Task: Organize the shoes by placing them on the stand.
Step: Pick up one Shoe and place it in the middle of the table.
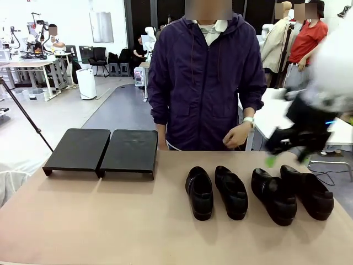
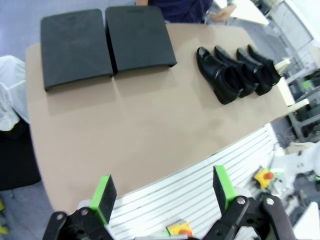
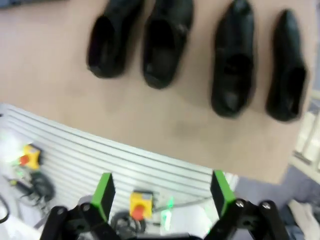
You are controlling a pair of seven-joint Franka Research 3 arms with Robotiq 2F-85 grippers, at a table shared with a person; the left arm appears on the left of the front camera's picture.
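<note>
Shoes (image 3: 164, 42) lie in a row on the table (image 3: 50, 92), well ahead of the open, empty right pincer (image 3: 161, 189). Left pincer (image 2: 162, 192) open too. Front view blurs right pincer.

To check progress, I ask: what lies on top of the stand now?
Both sloped panels of the stand are bare; all four shoes sit on the table beside it. The space under the panels is hidden.
</note>
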